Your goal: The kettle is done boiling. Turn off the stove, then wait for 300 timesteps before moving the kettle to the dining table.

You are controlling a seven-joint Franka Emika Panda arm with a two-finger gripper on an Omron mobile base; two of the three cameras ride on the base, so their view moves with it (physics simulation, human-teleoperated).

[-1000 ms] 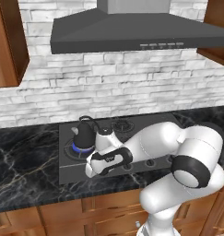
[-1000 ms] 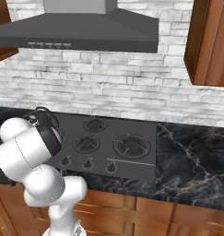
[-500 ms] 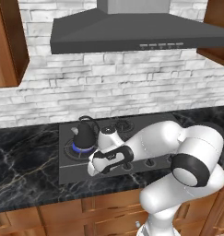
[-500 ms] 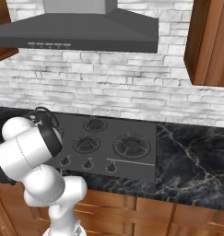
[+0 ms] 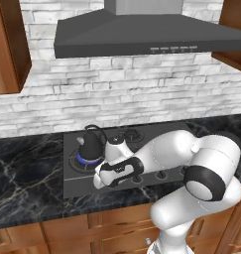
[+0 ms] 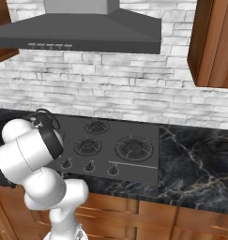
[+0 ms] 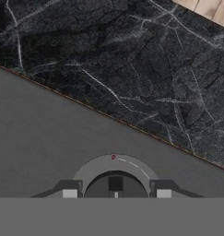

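Since a second ago our jaws have narrowed and the hand has dipped slightly at the stove's front edge. Now our gripper (image 7: 116,194) is partly closed around a round dark knob (image 7: 115,186), one fingertip (image 7: 70,193) on each side of it; a small red mark sits on its grey dial ring at twelve o'clock. Beyond lie the stove (image 5: 77,181), flat matte grey, and the black white-veined marble counter (image 7: 132,60). We see the dome-shaped kettle (image 5: 90,145), with its thin wire handle, at about eleven o'clock from the hand, on a burner with blue flame. No writing is readable.
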